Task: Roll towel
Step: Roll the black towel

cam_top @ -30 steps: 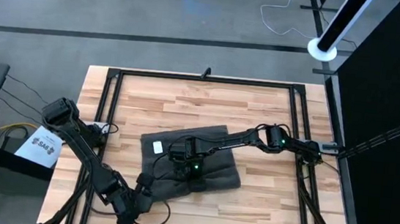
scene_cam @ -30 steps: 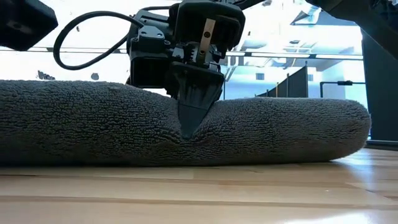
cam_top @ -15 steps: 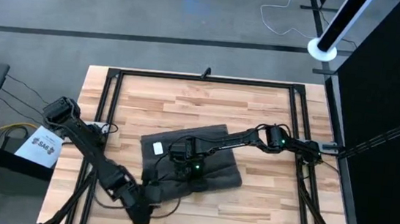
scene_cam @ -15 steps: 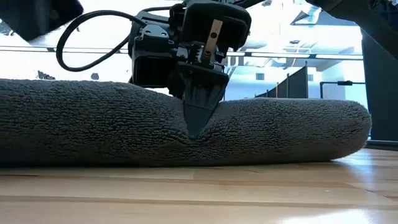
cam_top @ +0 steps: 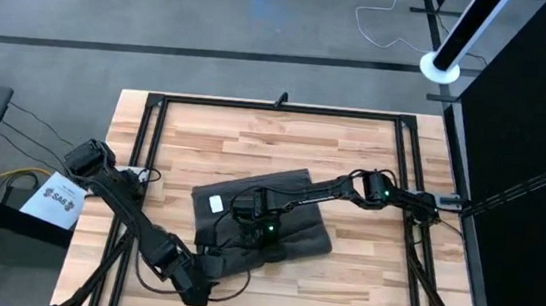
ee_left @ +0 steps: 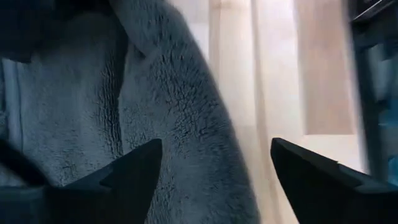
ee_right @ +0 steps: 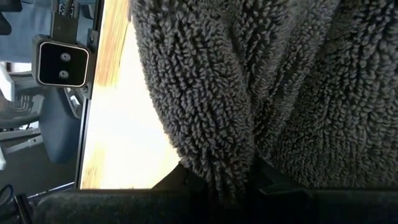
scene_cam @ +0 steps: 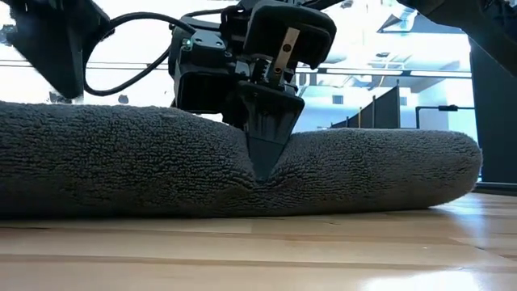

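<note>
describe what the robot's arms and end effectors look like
Both arms are dark, nearly black, and jointed. The right end effector has a boxy black housing, a silver bracket, a looping black cable and tapered wedge fingers. The left end effector has matte black, pointed fingers.

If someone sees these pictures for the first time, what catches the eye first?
The dark grey towel lying in the middle of the wooden table, with a small white label on it. The right gripper pinches a fold of its cloth from above, denting it. The left gripper, open, sits at the towel's near edge.
</note>
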Controlling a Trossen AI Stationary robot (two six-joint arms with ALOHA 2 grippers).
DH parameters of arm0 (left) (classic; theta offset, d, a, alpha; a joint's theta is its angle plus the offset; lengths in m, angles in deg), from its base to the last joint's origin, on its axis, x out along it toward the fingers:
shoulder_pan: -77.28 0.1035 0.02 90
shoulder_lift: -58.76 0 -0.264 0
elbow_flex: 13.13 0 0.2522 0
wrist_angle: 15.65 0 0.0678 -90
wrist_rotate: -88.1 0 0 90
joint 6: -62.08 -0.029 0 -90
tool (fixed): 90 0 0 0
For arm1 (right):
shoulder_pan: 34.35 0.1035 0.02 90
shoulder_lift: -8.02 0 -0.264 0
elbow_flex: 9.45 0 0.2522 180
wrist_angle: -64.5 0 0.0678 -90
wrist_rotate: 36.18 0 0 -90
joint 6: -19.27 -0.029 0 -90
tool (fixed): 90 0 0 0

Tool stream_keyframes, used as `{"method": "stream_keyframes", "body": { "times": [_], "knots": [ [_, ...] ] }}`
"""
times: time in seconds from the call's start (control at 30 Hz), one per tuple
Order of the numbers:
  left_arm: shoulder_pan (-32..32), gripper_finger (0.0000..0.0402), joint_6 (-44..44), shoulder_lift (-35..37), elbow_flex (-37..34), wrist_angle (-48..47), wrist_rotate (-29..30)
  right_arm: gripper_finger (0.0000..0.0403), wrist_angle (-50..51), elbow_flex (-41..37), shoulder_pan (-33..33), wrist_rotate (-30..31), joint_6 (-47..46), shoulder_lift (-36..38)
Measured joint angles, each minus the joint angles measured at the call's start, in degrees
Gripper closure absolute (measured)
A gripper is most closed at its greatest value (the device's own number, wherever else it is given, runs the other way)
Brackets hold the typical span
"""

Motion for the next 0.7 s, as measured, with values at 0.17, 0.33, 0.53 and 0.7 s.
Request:
{"method": "stream_keyframes", "body": {
  "times": [0.17, 0.33, 0.53, 0.7],
  "knots": [
    [0.12, 0.0091, 4.59, -5.28, 3.79, -6.82, 0.0, 0.0379, -0.06, 0.0, -0.04, 0.06, -0.11, 0.0],
    [-0.3, 0.0091, 10.37, -9.33, 5.83, -7.71, -1.63, 0.0379, -0.08, 0.0, -0.16, 0.13, -0.17, 0.22],
    [-1.51, 0.0119, 16.9, -11.01, 6.41, -10.24, -2.65, 0.0379, -0.33, 0.06, -0.19, 1.73, -0.17, 1.42],
    [-1.68, 0.0218, 17.53, -11.01, 6.4, -11.31, -3.49, 0.0379, -0.07, 0.06, 0.35, 1.93, -0.89, 1.81]
  ]
}}
